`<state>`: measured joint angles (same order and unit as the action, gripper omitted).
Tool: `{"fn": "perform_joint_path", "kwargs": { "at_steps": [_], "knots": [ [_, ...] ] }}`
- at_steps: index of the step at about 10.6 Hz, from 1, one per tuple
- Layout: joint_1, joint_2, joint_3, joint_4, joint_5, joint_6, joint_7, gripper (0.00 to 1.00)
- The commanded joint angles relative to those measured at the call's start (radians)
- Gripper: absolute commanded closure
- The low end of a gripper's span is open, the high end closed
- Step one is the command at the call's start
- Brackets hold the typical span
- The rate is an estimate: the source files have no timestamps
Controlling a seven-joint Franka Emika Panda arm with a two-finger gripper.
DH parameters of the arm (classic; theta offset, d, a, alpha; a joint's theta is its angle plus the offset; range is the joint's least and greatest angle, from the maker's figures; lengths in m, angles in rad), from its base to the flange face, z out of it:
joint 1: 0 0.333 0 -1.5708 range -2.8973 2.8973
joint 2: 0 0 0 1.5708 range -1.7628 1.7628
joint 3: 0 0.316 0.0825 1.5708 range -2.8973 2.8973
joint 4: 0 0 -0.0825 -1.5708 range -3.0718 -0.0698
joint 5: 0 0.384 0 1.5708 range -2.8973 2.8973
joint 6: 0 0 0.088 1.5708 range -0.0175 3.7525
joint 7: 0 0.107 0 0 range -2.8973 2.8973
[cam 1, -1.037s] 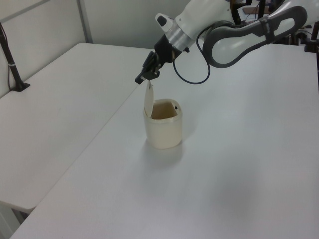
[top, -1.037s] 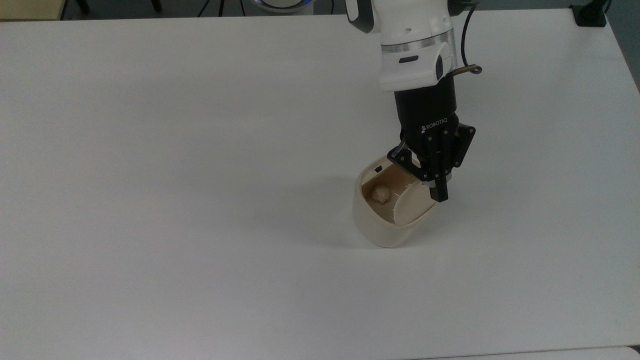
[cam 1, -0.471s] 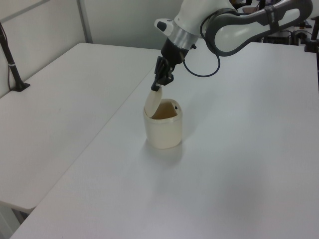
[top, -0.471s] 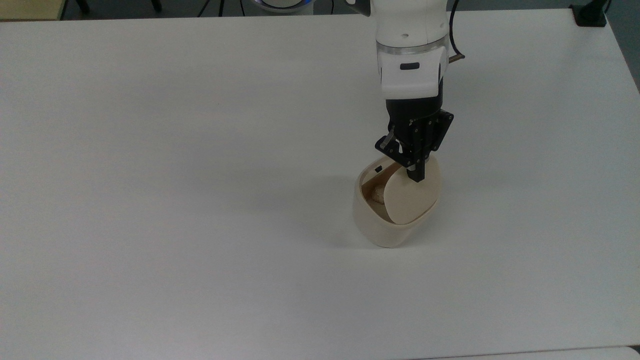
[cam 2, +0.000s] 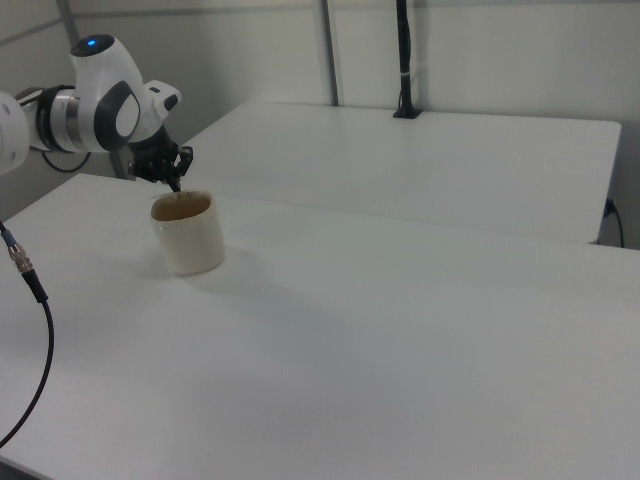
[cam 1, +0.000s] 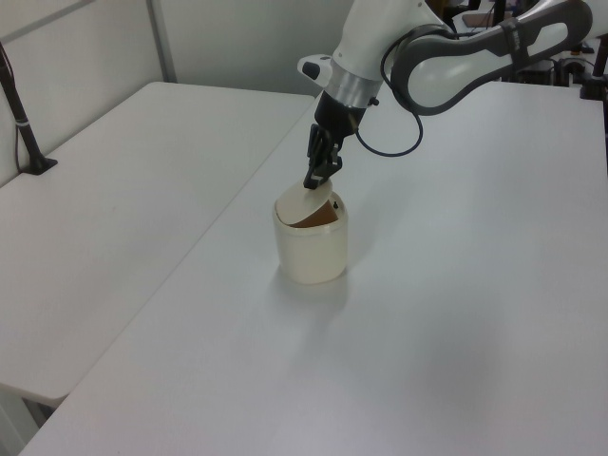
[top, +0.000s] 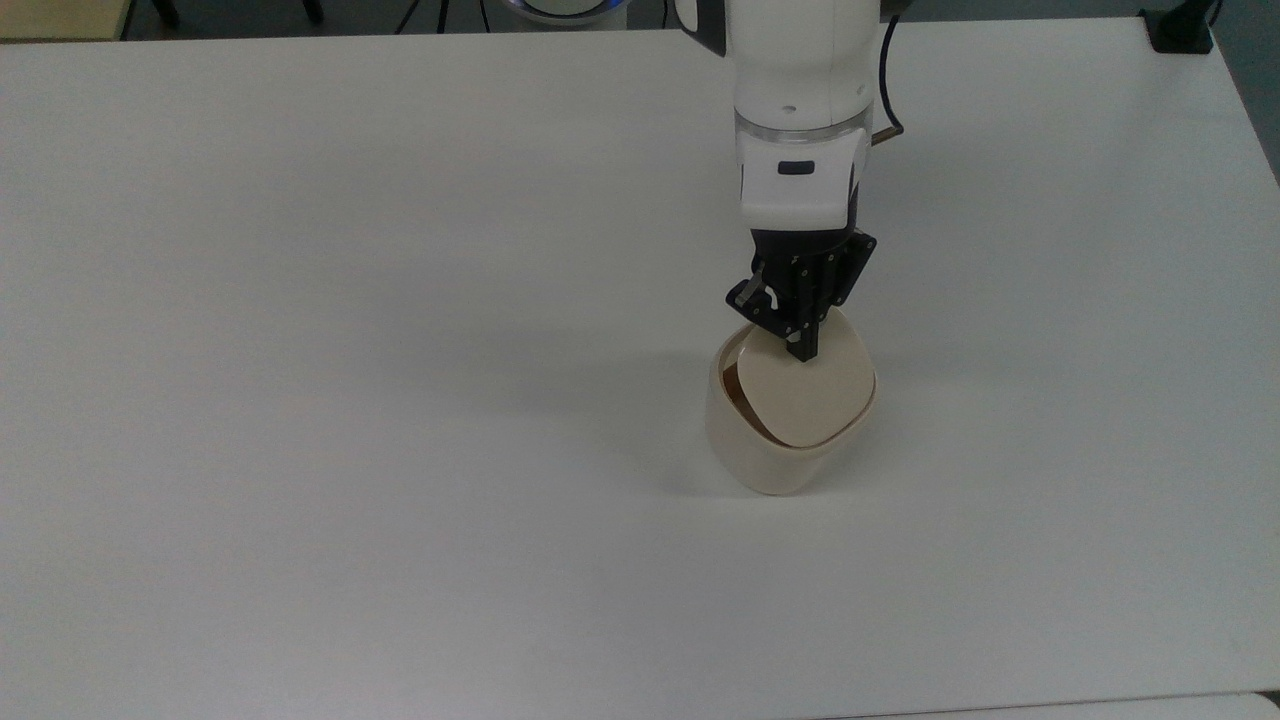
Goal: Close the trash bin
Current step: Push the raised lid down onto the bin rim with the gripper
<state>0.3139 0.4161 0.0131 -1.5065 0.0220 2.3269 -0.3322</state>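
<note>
trash bin point(top: 770, 450) upright on table point(top: 300, 400); lid point(top: 805, 385) tilted, nearly down | jaws clenched, tip touching lid

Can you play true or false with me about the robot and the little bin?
1. The trash bin stands upright on the white table. True.
2. The lid is shut flat all the way. False: it is tilted, with a gap at the top view's left.
3. The gripper touches the lid. True.
4. The bin is bright red. False: it is cream-beige.
5. A person's hand pushes the lid. False: the robot's gripper does.
</note>
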Motion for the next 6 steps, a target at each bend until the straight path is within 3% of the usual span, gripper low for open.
{"fn": "perform_joint_path", "kwargs": {
  "at_steps": [1,6],
  "knots": [
    [-0.010,-0.014,-0.010,-0.038,-0.008,-0.066,-0.024,0.97],
    [-0.013,0.021,-0.008,-0.069,-0.017,-0.063,-0.025,0.97]
  ]
}}
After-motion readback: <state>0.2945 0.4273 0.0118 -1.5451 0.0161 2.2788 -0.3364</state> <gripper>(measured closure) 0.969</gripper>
